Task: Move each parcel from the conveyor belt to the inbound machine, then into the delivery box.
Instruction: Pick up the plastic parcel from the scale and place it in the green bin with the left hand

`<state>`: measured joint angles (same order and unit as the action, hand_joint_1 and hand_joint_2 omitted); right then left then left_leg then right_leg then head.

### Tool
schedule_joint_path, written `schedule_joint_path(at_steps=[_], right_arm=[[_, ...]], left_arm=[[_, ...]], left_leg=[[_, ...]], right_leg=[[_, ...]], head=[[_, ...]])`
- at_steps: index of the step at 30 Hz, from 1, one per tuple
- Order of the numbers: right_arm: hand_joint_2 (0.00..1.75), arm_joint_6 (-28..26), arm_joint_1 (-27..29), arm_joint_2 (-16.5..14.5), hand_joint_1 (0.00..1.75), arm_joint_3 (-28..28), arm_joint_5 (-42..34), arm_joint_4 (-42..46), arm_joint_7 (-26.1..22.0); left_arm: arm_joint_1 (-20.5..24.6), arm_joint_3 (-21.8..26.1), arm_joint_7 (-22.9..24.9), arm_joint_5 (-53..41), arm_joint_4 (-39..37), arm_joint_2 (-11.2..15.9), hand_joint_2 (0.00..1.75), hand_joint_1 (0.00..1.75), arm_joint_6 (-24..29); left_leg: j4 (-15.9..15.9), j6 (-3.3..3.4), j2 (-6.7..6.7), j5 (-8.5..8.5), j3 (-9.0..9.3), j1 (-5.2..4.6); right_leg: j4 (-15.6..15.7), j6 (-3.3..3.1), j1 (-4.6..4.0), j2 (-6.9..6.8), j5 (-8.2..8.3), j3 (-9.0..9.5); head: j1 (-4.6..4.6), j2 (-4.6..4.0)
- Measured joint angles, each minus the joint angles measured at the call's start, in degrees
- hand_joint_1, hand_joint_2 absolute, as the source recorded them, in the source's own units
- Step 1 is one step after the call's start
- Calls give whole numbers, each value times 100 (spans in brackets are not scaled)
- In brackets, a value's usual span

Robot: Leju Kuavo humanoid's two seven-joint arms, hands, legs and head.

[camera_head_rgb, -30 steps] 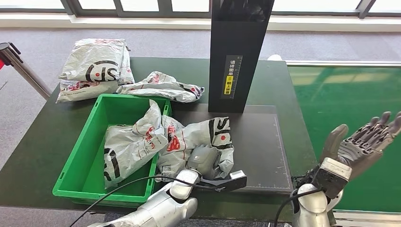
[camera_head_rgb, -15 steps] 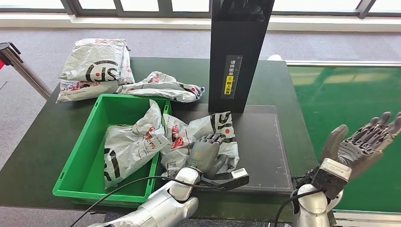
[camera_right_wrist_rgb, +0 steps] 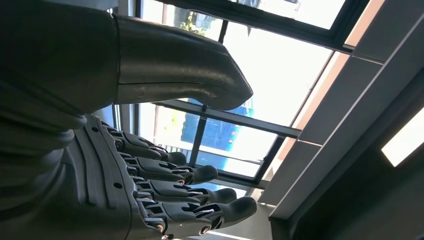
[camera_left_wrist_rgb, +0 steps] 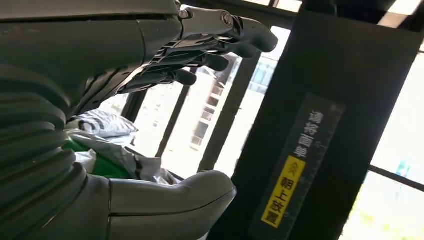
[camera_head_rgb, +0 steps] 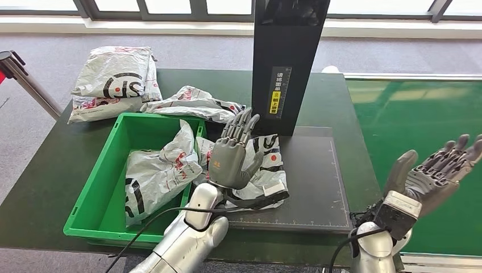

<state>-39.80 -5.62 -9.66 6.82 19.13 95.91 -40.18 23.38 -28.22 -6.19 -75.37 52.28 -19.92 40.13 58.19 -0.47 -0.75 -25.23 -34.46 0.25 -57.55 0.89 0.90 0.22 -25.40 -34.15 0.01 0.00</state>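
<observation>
The green delivery box, just left of the left robot hand, already holds one parcel. That robot hand hangs empty, fingers spread, above the parcel on the inbound machine's black plate, probably awaiting scanning. Right robot hand waits open over the conveyor belt.

Five parcels, one green box.

A dark green rectangular table carries everything here. On it sits a green plastic bin. Behind the bin lie three grey plastic mailer parcels, to its right a black flat scanning mat with a crumpled grey parcel on it, and a tall black upright scanner column.
</observation>
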Motion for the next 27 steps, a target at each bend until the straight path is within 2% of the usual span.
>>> schedule_joint_path(at_steps=[1, 7, 11, 14, 17, 27], right_arm=[[175, 0, 4, -1, 0, -1, -7, 10, 1], [175, 0, 21, -2, 0, -9, -63, 26, 1], [175, 0, 28, -2, 0, -11, -69, 26, 1], [175, 0, 27, -2, 0, -20, -82, 26, 1], [175, 0, 27, -2, 0, -28, -125, 26, 1], [175, 0, 59, -2, 0, -28, -169, 44, 2]], left_arm=[[-6, 44, 82, -26, -5, 4, 0, 0, 0], [50, 101, 530, -14, -561, 8, 0, 0, -3], [113, 89, 718, 98, -936, -12, 175, 0, -114], [236, -23, 943, 351, -1419, -48, 175, 0, -558], [321, -219, 958, 581, -1834, -67, 175, 0, -937], [571, -806, 1139, 917, -2519, -69, 175, 0, -1503]], left_leg=[[0, 0, 0, 0, 0, 0], [1, 0, 0, 0, -1, -1], [1, 0, -1, 0, 0, -1], [0, 0, -1, 0, 0, -1], [0, 0, 2, 0, 0, -1], [0, 0, 0, 0, 1, -1]], right_leg=[[0, 0, 0, 0, 0, 0], [1, 0, 2, 0, 0, 0], [1, 0, 1, 0, 0, -1], [1, 0, 1, 0, 0, -1], [1, 0, 1, 1, 0, -1], [1, 0, 1, 0, 0, 0]], head=[[1, 0], [0, 0], [-1, 0], [-1, 0], [-1, 0], [-1, 0]])
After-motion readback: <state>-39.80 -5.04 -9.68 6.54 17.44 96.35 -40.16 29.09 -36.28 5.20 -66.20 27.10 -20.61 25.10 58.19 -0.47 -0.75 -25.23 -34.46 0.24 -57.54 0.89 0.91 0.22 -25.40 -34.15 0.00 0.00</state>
